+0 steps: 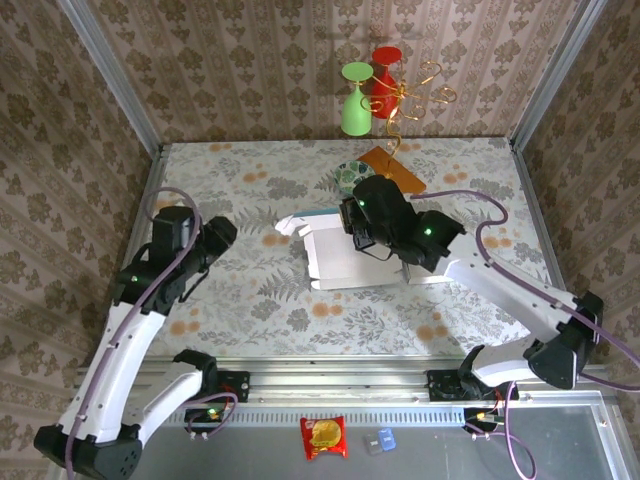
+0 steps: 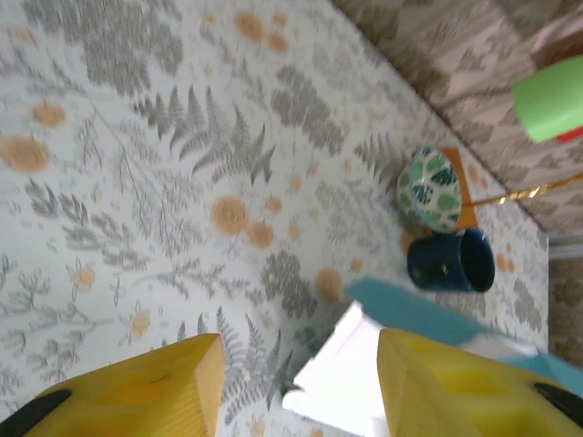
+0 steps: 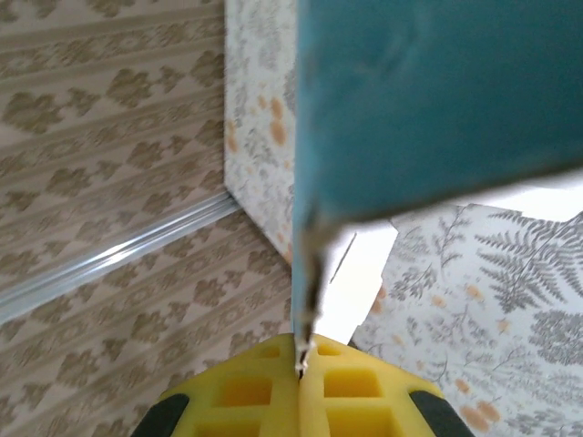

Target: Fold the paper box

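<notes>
Top external view has the paper box (image 1: 345, 262) lying mostly flat and white at the middle of the table (image 1: 250, 310), a little to the right, its long axis running left to right. One teal flap (image 3: 437, 100) is raised at the box's far left corner. The right tool (image 3: 301, 364) is pressed together on that flap's thin edge, pinching it from the right. The left tool (image 2: 299, 378) hangs to the left of the box, fingers spread and holding nothing, with the white far-left corner just ahead of its opening. I judge the left arm the nearer one for the free left end. A blue mug (image 2: 451, 262) stands beyond the box, on the far side.
</notes>
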`<state>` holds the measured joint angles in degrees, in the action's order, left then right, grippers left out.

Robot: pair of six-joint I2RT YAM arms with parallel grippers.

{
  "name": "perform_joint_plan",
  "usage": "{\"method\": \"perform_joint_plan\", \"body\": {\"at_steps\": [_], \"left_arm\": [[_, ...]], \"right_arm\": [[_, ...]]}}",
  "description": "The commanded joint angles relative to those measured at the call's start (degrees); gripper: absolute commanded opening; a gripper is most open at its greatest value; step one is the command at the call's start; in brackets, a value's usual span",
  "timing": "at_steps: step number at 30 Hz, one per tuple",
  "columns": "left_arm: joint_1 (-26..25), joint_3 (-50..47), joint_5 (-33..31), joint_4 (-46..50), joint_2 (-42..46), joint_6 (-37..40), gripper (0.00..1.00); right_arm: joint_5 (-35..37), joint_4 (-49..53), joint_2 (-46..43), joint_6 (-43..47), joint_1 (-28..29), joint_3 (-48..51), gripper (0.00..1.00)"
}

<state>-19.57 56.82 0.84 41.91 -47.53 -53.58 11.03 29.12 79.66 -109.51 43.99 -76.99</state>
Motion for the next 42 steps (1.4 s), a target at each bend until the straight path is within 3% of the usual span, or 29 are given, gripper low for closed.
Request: {"method": "perform_joint_plan", "body": {"at_steps": [1,13,20,29,34,42], "left_arm": [[1.2,-2.0,7.9,-2.3,0.0,3.2,0.48],[4.0,-10.6,9.8,-5.7,-0.8,7.7,0.49],[4.1,-15.3,11.4,-9.9,-1.8,12.2,0.45],[4.4,-22.1,12.5,-17.5,-1.6,17.2,0.41],[4.4,-25.4,13.0,-22.1,-1.7,17.5,0.38],[3.2,-30.9,21.0,-34.2,-1.2,26.2,0.36]], "right_arm": [[-5.1,-4.9,2.4,1.6,-2.0,2.5,0.0],[-11.2,-14.0,4.7,3.8,-4.6,12.2,0.0],[-22.6,-26.6,9.2,12.8,-8.6,15.2,0.0],[-32.1,-40.5,8.3,22.1,-12.4,23.3,0.0],[-35.3,-43.3,5.7,26.0,-14.1,27.4,0.0],[-41.6,-50.4,5.6,28.1,-18.0,33.4,0.0]]}}
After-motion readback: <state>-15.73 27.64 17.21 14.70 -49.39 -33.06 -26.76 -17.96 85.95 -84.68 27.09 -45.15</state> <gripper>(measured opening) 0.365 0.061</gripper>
